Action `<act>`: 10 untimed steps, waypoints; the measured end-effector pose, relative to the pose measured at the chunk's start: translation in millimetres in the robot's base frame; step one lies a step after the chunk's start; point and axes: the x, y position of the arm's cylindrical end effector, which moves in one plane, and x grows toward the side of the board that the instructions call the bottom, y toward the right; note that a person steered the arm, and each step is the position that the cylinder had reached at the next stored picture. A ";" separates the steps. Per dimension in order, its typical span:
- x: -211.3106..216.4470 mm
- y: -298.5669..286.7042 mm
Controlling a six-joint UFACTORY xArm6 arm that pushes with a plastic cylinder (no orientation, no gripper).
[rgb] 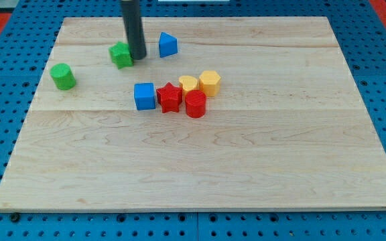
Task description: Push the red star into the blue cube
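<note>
The red star [169,97] lies near the board's middle, touching the right side of the blue cube [144,96]. My tip [138,57] rests on the board toward the view's top, just right of a green star-like block [120,54] and left of a blue triangular block [167,45]. The tip is well above the blue cube and red star in the view, apart from both.
A red cylinder [195,104] touches the red star's right side. A yellow block [188,84] and a yellow hexagonal block [210,82] sit just behind them. A green cylinder [63,76] stands at the view's left. The wooden board [280,147] lies on a blue pegboard.
</note>
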 end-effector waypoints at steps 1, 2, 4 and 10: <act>0.0 -30.8; -24.8 -37.8; 43.6 -74.1; 53.4 4.4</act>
